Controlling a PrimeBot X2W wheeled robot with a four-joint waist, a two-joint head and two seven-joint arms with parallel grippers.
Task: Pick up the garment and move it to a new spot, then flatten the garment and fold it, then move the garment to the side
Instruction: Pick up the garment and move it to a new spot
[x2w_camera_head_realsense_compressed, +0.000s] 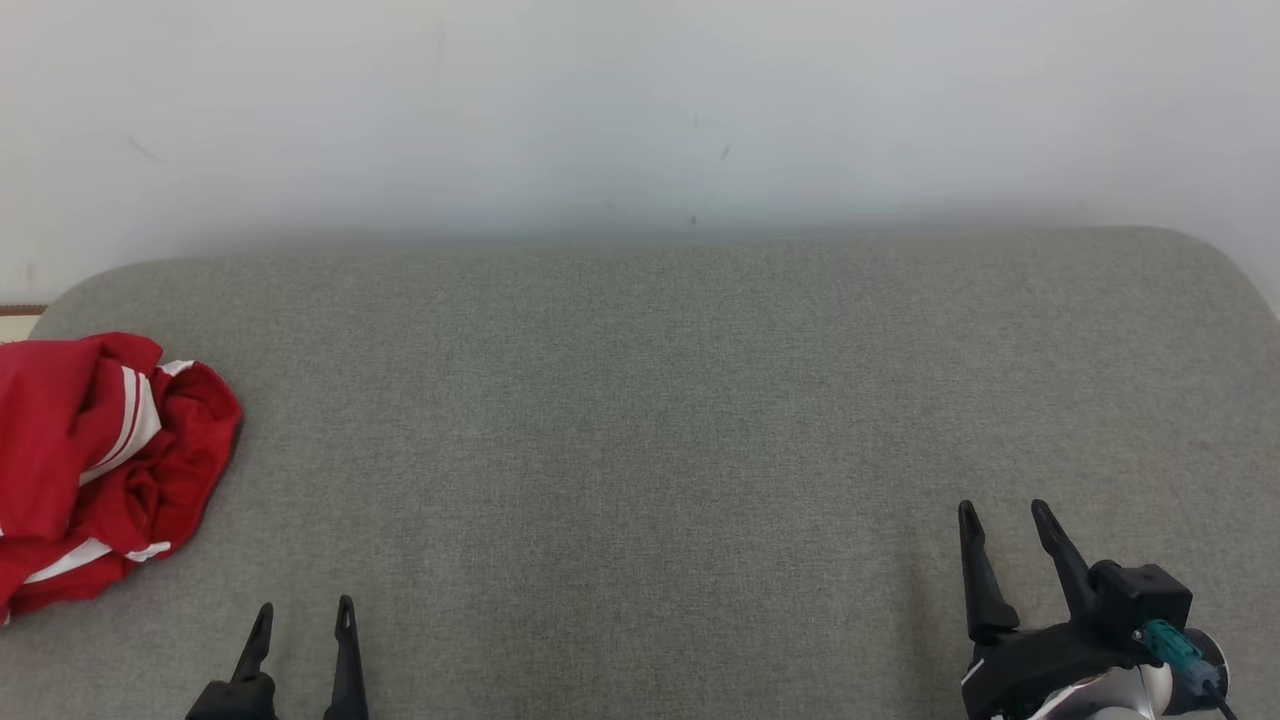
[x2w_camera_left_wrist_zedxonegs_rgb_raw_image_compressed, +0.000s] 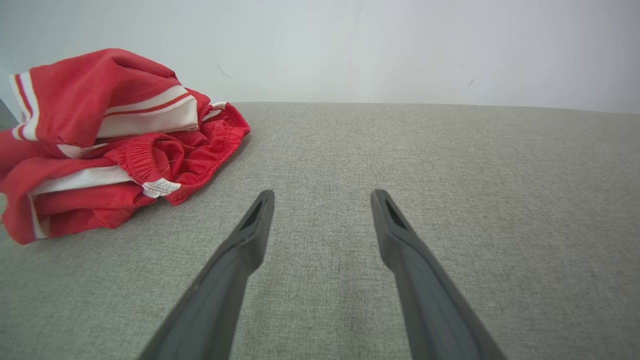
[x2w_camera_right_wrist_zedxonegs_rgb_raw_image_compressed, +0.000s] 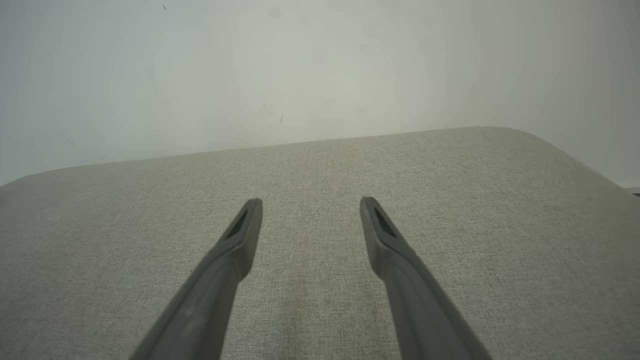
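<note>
Head view: garment (x2w_camera_head_realsense_compressed: 100, 460) bunched far left; left end effector (x2w_camera_head_realsense_compressed: 305, 604), right end effector (x2w_camera_head_realsense_compressed: 1003, 505) released
Risk: one-layer pinch; garment may slip off edge

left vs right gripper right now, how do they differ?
The left gripper sits near the red garment; the right gripper is far from it across the grey surface. In the head view the left gripper points roughly straight up; the right gripper leans left. Both are open and empty.
</note>
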